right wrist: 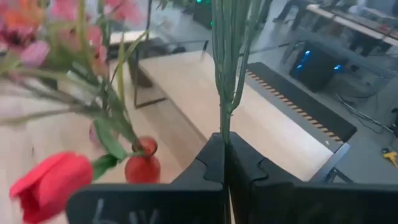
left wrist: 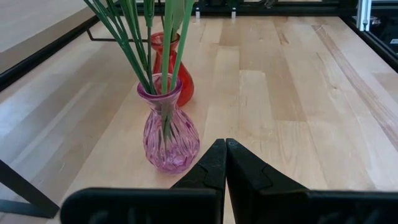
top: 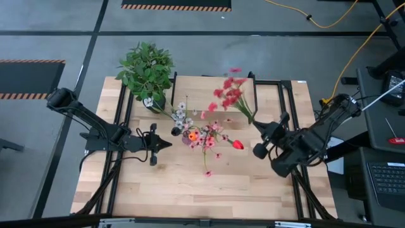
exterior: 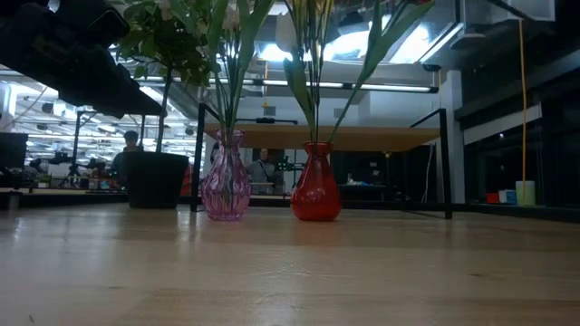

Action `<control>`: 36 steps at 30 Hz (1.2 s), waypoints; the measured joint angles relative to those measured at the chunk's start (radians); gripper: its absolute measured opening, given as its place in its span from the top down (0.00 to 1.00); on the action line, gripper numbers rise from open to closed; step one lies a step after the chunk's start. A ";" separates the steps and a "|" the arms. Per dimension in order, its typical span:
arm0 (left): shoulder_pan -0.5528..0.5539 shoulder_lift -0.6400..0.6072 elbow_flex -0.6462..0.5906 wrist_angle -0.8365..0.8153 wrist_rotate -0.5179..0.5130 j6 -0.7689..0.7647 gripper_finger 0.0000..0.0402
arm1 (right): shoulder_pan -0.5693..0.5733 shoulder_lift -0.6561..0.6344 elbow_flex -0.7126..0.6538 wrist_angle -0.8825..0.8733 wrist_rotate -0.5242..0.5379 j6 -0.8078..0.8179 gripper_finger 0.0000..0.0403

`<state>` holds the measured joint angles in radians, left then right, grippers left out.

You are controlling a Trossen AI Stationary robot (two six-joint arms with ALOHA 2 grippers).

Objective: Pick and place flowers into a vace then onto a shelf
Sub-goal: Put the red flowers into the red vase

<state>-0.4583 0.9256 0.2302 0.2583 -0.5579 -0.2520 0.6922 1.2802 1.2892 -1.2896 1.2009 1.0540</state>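
While both arms hang over the table (top: 190,183) (top: 278,95), I see my right gripper (right wrist: 225,142) with its fingers pressed together on a bunch of green stems; these flowers (top: 231,92) have pink-red blooms that show over the shelf at the far side of the table. In the high view that gripper (top: 258,126) sits right of the table's middle.

My left gripper (left wrist: 225,146) has its fingers fully closed with nothing between them. It hovers left of centre (top: 166,143), pointing at the two vases.

A purple glass vase (left wrist: 170,127) stands upright near the middle of the table, green stems rising from its neck. Just behind it from the left wrist's angle stands a red vase (left wrist: 173,65), also upright and holding stems. In the low view the two stand side by side, close but apart. Their mixed pink, white and orange blooms (top: 202,136) spread over the table's centre.

A leafy plant in a black pot (top: 147,69) stands at the far left corner of the table.
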 joint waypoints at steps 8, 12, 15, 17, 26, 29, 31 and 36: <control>0.000 0.000 0.000 0.001 -0.001 0.000 0.99 | 0.000 -0.079 -0.052 0.199 -0.219 -0.317 1.00; 0.000 0.000 0.000 0.007 -0.001 0.000 0.99 | 0.001 -0.166 -0.152 0.367 -0.238 -0.444 1.00; 0.000 0.000 0.000 0.007 -0.001 -0.022 0.99 | 0.000 -0.254 -0.247 0.500 -0.229 -0.509 1.00; 0.000 0.000 0.000 0.007 0.000 -0.033 0.99 | 0.000 -0.310 -0.319 0.637 -0.226 -0.595 1.00; 0.000 0.000 0.000 0.005 -0.002 -0.042 0.99 | -0.073 -0.455 -0.673 1.478 -0.226 -1.131 1.00; 0.000 0.000 0.000 0.005 -0.002 -0.042 0.99 | -0.120 -0.451 -0.801 1.789 -0.230 -1.236 1.00; 0.000 0.000 0.000 0.005 -0.002 -0.042 0.99 | -0.152 -0.438 -0.881 1.971 -0.268 -1.283 1.00; 0.000 0.000 0.000 0.005 -0.002 -0.042 0.99 | -0.234 -0.374 -1.027 2.367 -0.476 -1.330 1.00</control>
<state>-0.4583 0.9253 0.2306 0.2634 -0.5602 -0.2935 0.4581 0.9060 0.2619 1.0775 0.7248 -0.2764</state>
